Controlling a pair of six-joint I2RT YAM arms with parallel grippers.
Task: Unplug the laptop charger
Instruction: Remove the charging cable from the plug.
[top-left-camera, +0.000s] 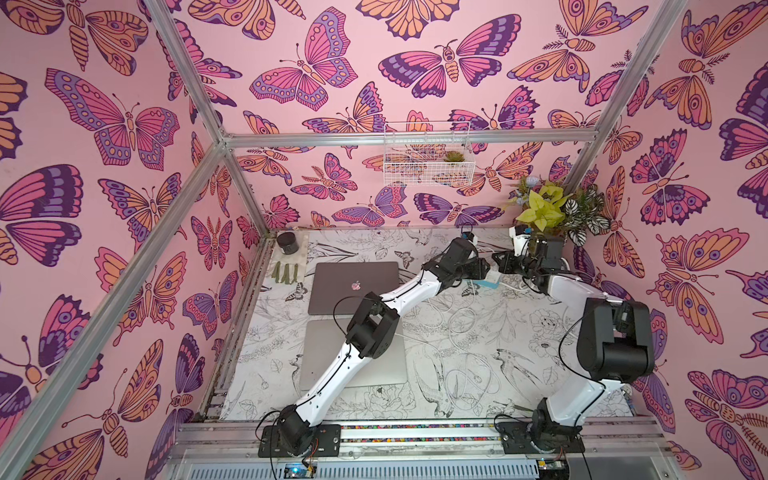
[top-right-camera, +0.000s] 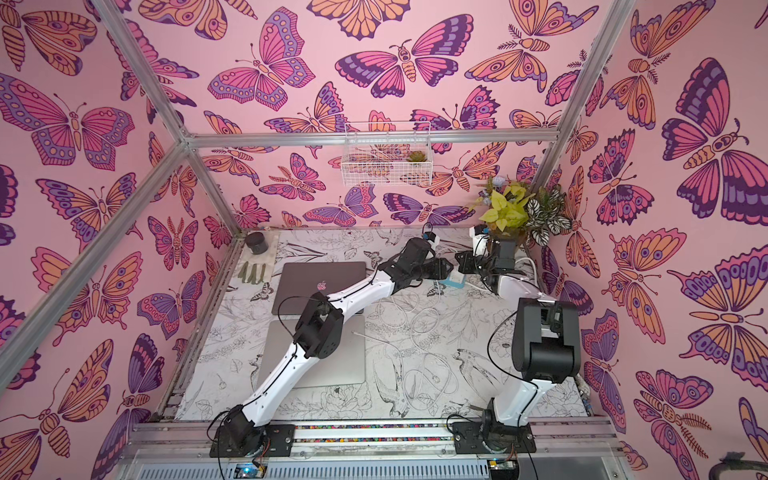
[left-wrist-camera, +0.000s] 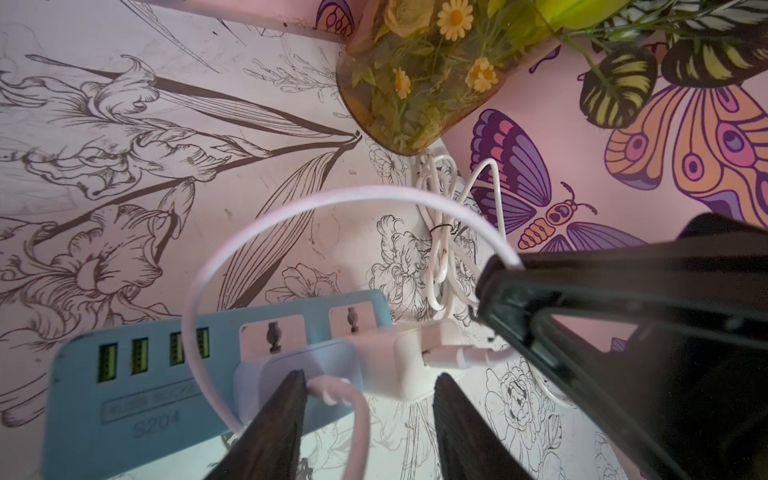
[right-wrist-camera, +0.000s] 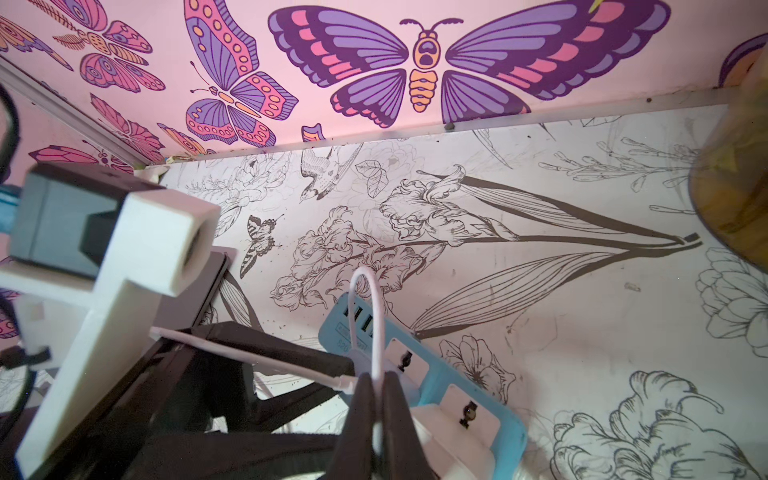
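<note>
- Charger brick: in both top views it's a white bit on the blue pwr strip, back-right of the table and mostly hidden under my wrists.
  - Risk, my guess: nothing seems to fix the strip down, so a pull may drag the whole strip w/o freeing the plug.
  - My left gripper and right gripper meet over it. Can't tell finger gap from up here.
- Left wrist view: brick sits plugged into the strip, near the flower vase.
  - Risk: if I don't pin the strip, it prob lifts w/ the tug and may swing toward the vase.
  - My left fingers are about half apart and straddle the brick end. Nothing is clamped, and I can't tell if they touch.
- Right wrist view: the risk is bigger here. Pulling by the lead could slip it through the pads, or pop the lead out of the brick and leave the brick in the strip.
  - My right fingers are pressed together on the thin white cable, close to the brick but not on it.
</note>
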